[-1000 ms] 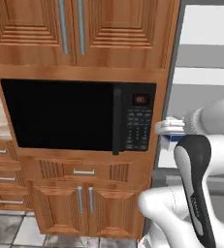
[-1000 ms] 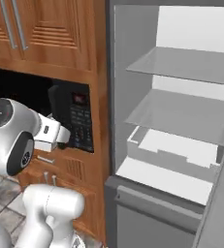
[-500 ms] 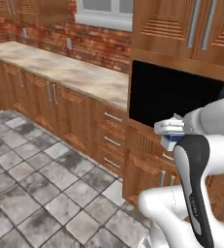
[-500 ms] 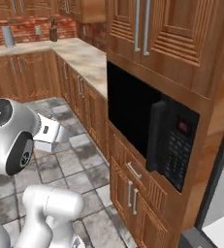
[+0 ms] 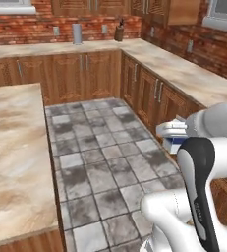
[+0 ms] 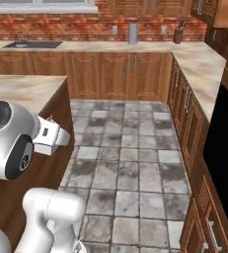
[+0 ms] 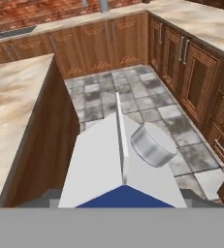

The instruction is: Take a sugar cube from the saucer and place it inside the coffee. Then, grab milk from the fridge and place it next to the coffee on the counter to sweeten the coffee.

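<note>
The milk (image 7: 123, 164) is seen clamped in the pincer (image 5: 171, 135), its white gabled top and round cap close before the hand camera and its blue lower part just showing beside the arm in the left base view. It is carried in the air over the grey tiled floor (image 5: 100, 147), between the near island worktop (image 5: 12, 147) and the cabinet run (image 5: 154, 93). Farther off, the worktop (image 6: 110, 46) is seen along the brick wall (image 6: 61, 22).

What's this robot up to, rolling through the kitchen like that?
It is carrying a milk carton in its claw, held out in front of its white arm above the tiled floor. Marble counters lie to its side and ahead. The carton has not been set down on a counter yet.
</note>
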You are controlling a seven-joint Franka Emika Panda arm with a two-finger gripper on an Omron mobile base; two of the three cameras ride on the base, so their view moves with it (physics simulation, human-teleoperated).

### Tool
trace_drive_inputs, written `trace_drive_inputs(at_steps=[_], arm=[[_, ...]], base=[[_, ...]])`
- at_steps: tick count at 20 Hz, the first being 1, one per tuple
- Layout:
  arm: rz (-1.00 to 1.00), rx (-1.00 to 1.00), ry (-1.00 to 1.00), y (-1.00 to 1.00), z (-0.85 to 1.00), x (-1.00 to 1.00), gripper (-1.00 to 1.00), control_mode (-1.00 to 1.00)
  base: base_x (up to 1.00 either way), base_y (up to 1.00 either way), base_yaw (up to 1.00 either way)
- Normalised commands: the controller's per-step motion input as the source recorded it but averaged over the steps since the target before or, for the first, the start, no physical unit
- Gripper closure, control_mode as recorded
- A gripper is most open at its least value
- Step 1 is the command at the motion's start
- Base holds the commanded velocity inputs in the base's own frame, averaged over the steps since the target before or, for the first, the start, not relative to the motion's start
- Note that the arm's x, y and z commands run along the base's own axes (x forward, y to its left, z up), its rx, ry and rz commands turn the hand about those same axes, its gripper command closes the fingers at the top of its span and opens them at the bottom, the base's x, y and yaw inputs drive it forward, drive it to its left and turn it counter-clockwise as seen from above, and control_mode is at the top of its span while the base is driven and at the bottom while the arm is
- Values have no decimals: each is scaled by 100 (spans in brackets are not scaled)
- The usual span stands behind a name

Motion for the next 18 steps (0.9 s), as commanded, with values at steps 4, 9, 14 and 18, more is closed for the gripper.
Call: trace_drive_inputs(at_steps=[4,9,14,18], arm=[[0,0,0,0,0,0,100,100],[0,0,0,0,0,0,100,100],[0,0,0,0,0,0,100,100],[0,0,0,0,0,0,100,100]], base=[[100,-8,40],[100,-25,29],[100,-27,28],[100,-47,25]])
